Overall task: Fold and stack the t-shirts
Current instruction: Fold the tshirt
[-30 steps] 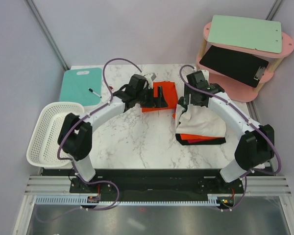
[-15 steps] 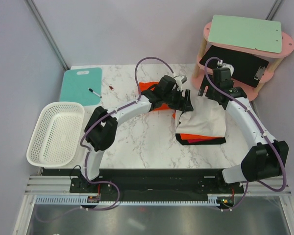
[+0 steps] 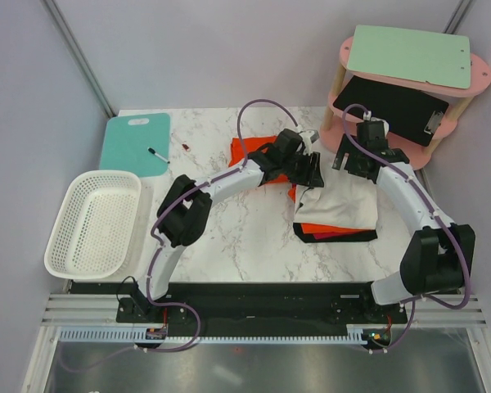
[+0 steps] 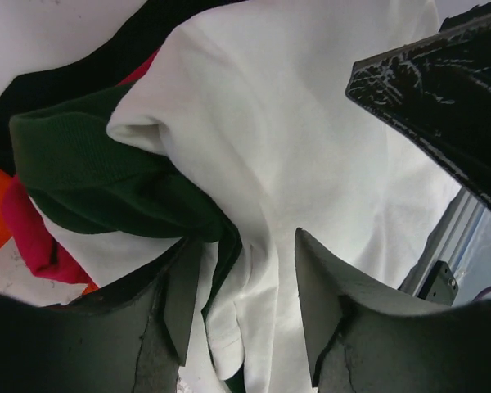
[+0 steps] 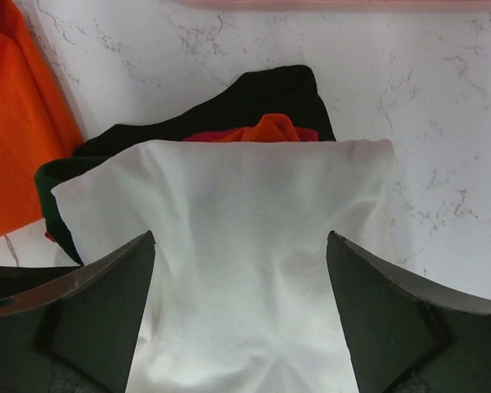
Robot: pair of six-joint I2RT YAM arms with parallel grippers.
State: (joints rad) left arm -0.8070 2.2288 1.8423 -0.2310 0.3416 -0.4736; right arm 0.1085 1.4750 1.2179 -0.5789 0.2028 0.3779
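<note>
Your left gripper [image 4: 245, 307] is spread, its jaws straddling a fold of the large white cloth sheet [image 4: 311, 123], with a dark green soft cloth [image 4: 90, 180] tucked just beside it. Close here and you will likely pinch both layers and drag the pile askew. Your right gripper [image 5: 241, 327] hangs spread wide over the same sheet, near the left one, so lifting together risks a knock. The plain orange-red cloth t-shirt [image 3: 245, 149] lies on the white marble-patterned table [image 3: 229, 237], far side, left of the pile. Another orange layer [image 5: 270, 128] peeks from under the sheet.
</note>
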